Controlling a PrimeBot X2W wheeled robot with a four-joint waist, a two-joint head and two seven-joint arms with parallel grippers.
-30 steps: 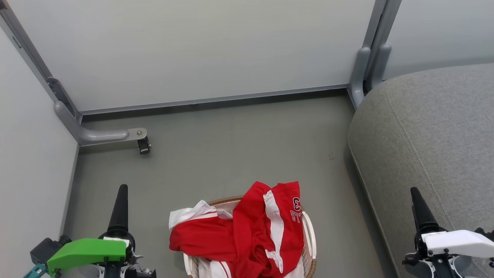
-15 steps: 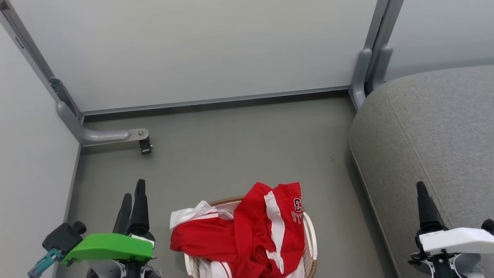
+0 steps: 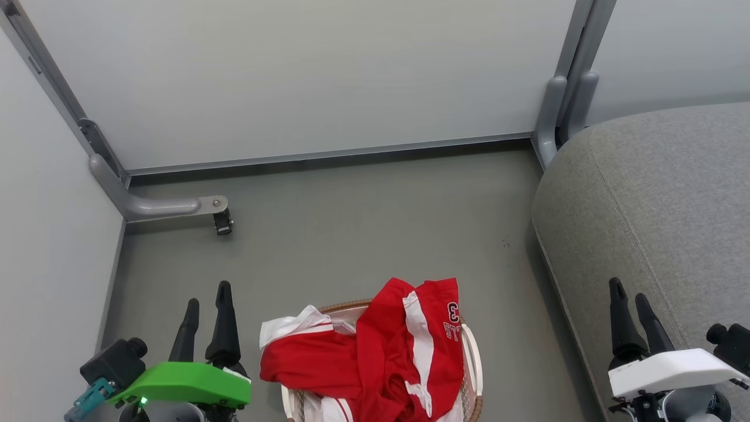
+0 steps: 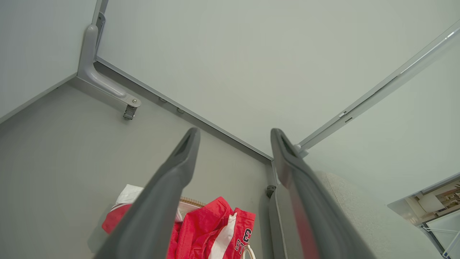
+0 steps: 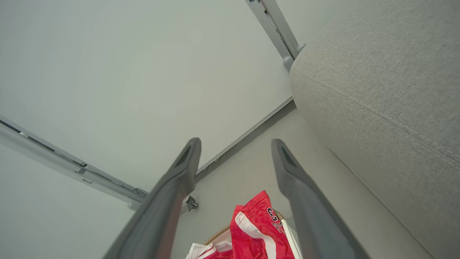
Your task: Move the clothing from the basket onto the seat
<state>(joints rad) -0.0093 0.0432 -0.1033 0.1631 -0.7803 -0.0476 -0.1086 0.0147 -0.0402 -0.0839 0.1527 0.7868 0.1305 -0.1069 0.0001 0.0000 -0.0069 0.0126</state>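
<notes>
Both arms have turned, so two pointy dark fingers now show on each: the left gripper [image 3: 208,293] and right gripper [image 3: 627,289] stand wide apart, holding nothing. One heap of soft red clothing [image 3: 375,357] (white stripes, a number 3) lies in one basket [image 3: 472,357] with a brown woven rim, beside one big rounded grey cloth seat [image 3: 662,205].

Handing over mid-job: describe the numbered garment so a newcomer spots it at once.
Start at the big grey seat on the right; on the floor to its left stands the woven-rimmed basket. Of the red clothing heaped in it, take the right-hand piece, draped over the far rim: it alone bears a number 3 and lettering.
</notes>
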